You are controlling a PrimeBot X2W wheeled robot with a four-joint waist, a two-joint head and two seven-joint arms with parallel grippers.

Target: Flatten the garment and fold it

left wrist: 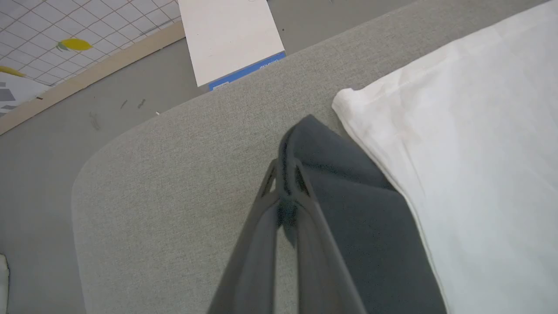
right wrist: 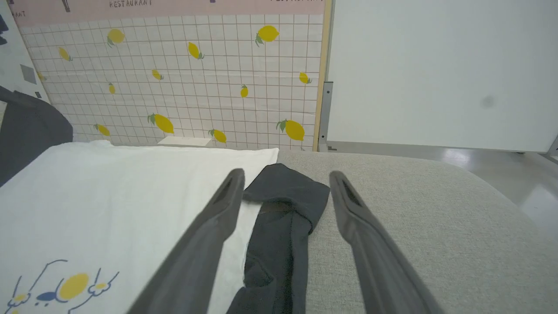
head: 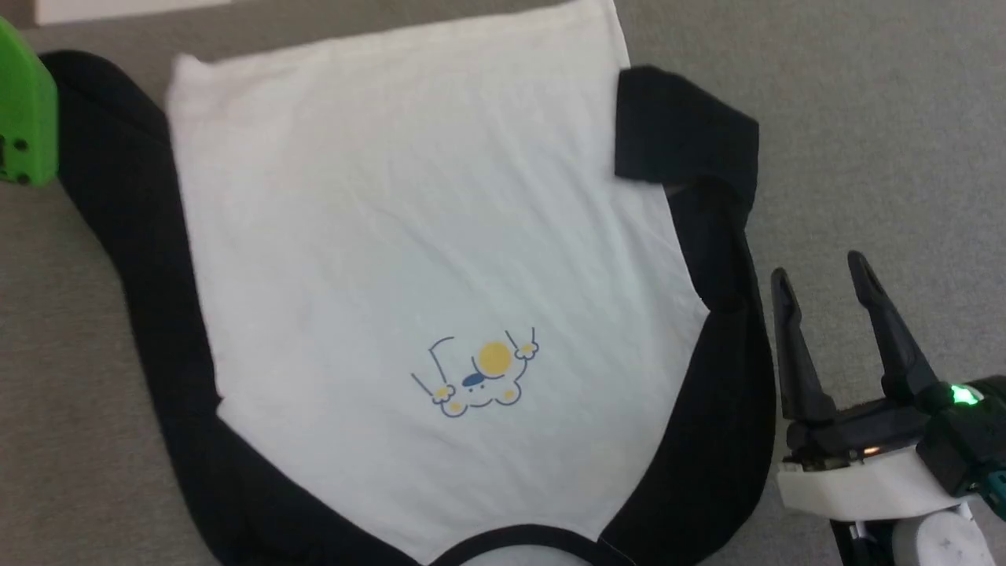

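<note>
The garment (head: 409, 236) lies print side up on the grey padded table (head: 880, 118), neckline near, hem far; a small printed figure (head: 479, 377) sits near the neckline. Left gripper (left wrist: 286, 174): fingers pressed together on the cuff end of the black left sleeve (left wrist: 348, 218), just left of the white body. Right gripper (head: 817, 267): fingers spread, holding nothing, just right of the right sleeve (head: 727, 393); that sleeve's cuff (head: 684, 126) is doubled over the body's far right edge. A green part (head: 23, 118) stands at the far left; a white board (left wrist: 231, 39) and a lemon-patterned wall (right wrist: 174, 87) lie beyond the table.
</note>
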